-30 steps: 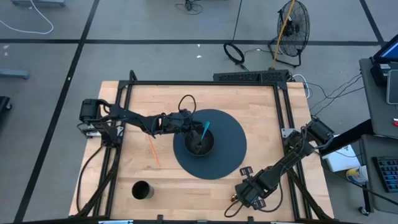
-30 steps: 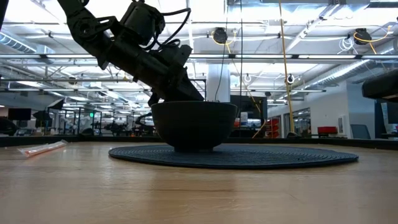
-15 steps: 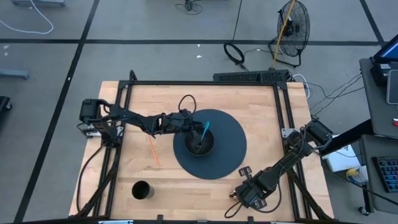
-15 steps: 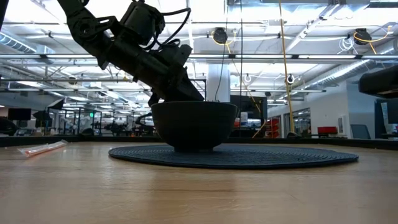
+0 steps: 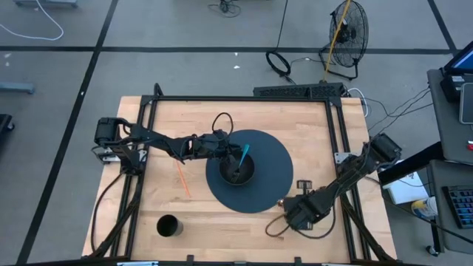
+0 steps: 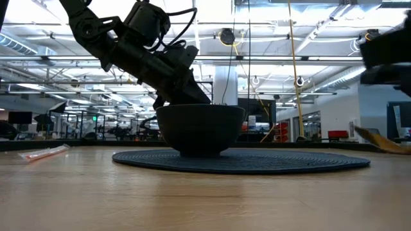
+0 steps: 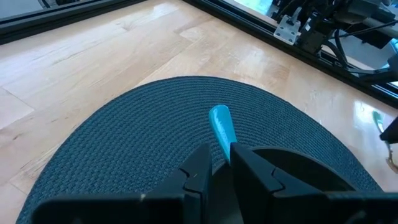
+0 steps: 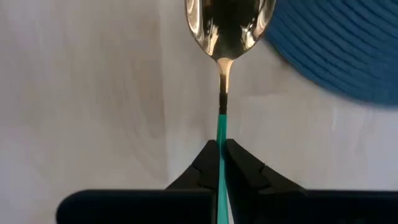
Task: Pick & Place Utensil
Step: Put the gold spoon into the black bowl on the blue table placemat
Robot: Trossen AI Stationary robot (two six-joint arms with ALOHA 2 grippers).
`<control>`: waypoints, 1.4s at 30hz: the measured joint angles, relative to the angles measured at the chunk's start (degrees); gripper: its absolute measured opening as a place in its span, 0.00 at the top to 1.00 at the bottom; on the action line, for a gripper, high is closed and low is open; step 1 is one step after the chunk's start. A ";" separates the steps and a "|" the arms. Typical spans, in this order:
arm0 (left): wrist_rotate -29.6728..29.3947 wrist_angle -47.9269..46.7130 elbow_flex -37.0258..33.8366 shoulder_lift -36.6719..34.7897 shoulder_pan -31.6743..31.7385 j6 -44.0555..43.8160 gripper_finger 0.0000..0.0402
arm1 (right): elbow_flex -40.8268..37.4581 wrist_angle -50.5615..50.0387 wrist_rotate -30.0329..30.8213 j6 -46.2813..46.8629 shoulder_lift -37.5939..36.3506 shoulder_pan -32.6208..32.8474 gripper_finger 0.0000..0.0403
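Spoon point(image 8: 229, 25): gold metal bowl, thin neck, teal handle point(image 8: 221, 134). Pinched on the handle by right gripper point(image 8: 221, 163), fingers closed tight on it, bowl end sticking well forward of the tips. Sits just off the mat's point(image 5: 277, 166) edge on the right-arm side, over bare table point(image 5: 332, 148); whether lifted clear or touching wood, cannot tell.

Handling, as a guess: light, stiff, no flex, not fragile. Polished metal and smooth handle probably slick; narrow handle likely to pivot or swing in a two-finger pinch, bowl end being the heavier part. Best hold judged nearer the neck, closer to the balance point, across the flat of the handle; present grip looks far back, so droop of the bowl end is a risk on fast moves.

Second utensil point(image 5: 244, 154), teal too, standing tilted in the bowl point(image 5: 238, 171) at the mat's centre. Left gripper point(image 7: 219, 163) closed on the bowl rim, the utensil's handle free beyond the fingers; in low view left arm point(image 6: 138, 48) slants down into the bowl. Same thin, slick handle, same twist risk.

Off the mat toward the left arm's side: orange straw-like stick point(image 5: 182, 179) flat on the table. Dark cup point(image 5: 168, 226) near the table's front edge, well apart from the mat.
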 joint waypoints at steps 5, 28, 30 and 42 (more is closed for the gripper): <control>-0.02 0.07 0.00 0.00 -0.46 -0.02 0.84 | -2.45 1.99 -0.39 4.08 -2.88 -1.75 0.99; -0.13 0.14 0.00 0.00 -0.76 0.11 0.84 | -7.92 17.78 -0.20 -31.57 -3.09 0.34 1.00; -0.17 0.16 -0.02 0.00 -0.76 0.35 0.84 | -7.92 17.78 -0.23 -30.47 -3.09 0.29 0.99; -0.15 0.12 0.00 0.00 -0.76 0.76 0.84 | -7.96 18.72 -0.47 -13.02 -7.68 0.29 0.69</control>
